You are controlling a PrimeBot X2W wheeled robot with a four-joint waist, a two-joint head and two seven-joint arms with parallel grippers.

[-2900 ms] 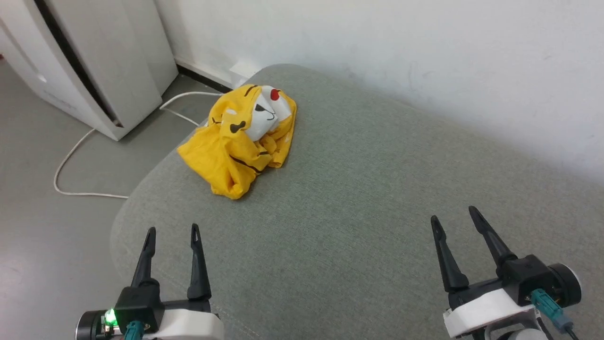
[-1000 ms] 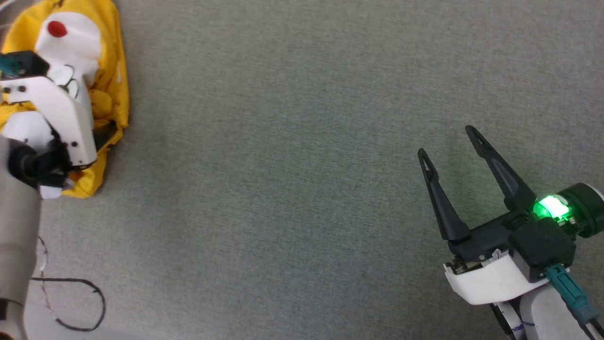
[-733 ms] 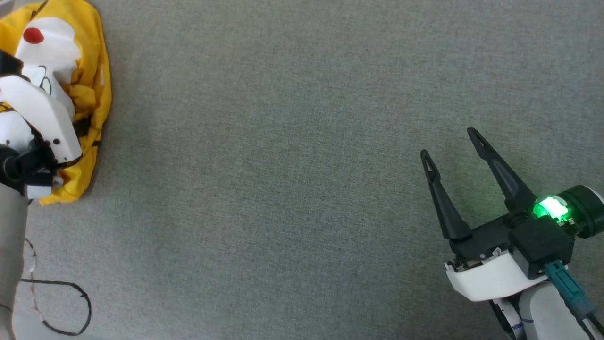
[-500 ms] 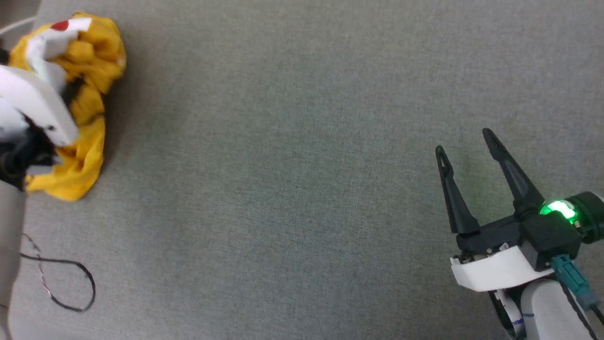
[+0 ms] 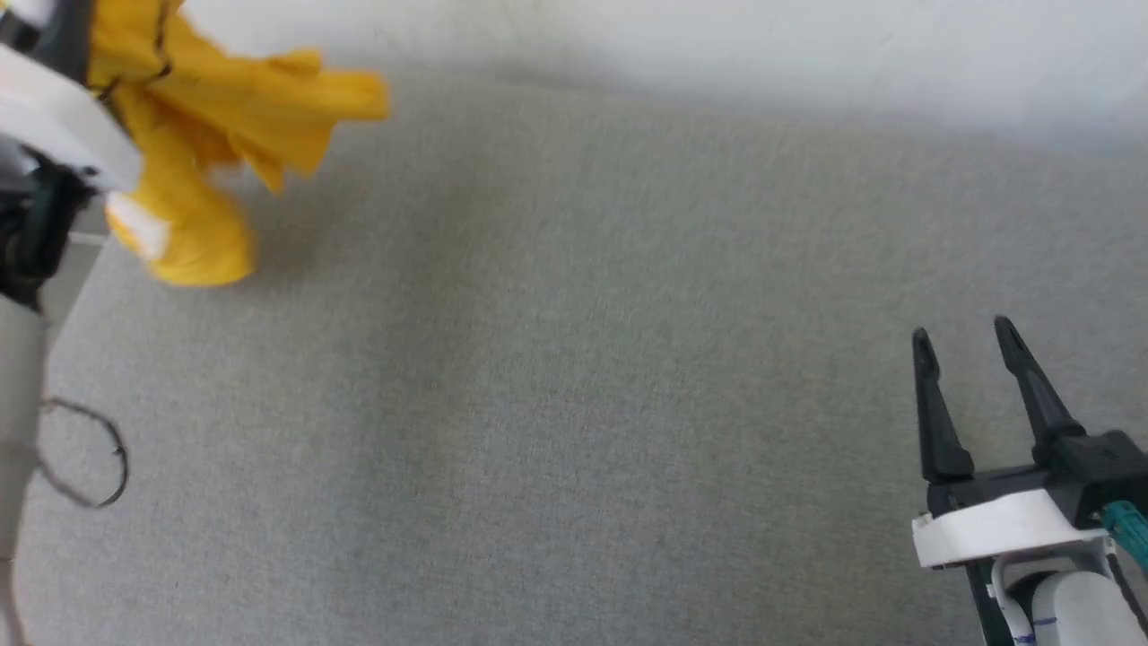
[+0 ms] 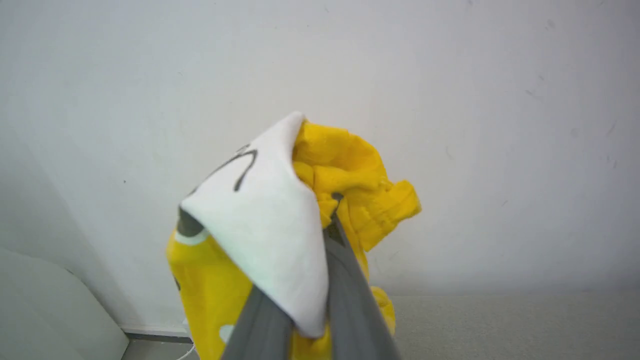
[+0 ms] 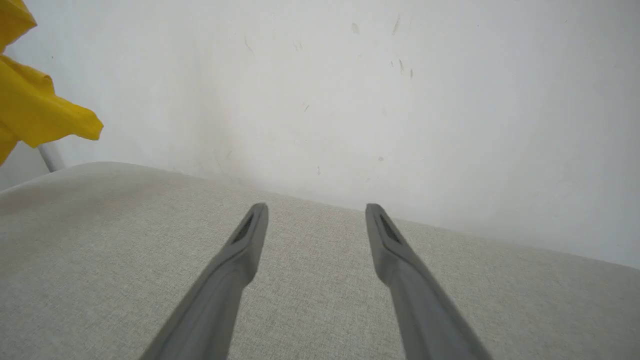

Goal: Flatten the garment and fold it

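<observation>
A: Up off the grey cushion (image 5: 574, 377) comes the garment (image 5: 206, 126). Half a second ago it lay crumpled at the left edge of the head view, and now it hangs bunched in the upper left corner. The head camera has tilted as well, so a pale wall (image 5: 717, 36) runs along the top.

B: What holds it?

A: The left gripper (image 6: 325, 212). In the left wrist view its two fingers are pressed together on the yellow cloth, and a white printed patch with a thin black line is draped over one of them. One yellow fold sticks out sideways.

B: Is the lowest fold touching the cushion?

A: I cannot tell. That end is blurred in the head view.

B: And the other arm?

A: The right gripper (image 5: 962, 330) is at the lower right above the cushion, well apart from the garment. Its fingers are spread and nothing is between them. A thin black cable (image 5: 94, 462) loops at the left edge.
</observation>
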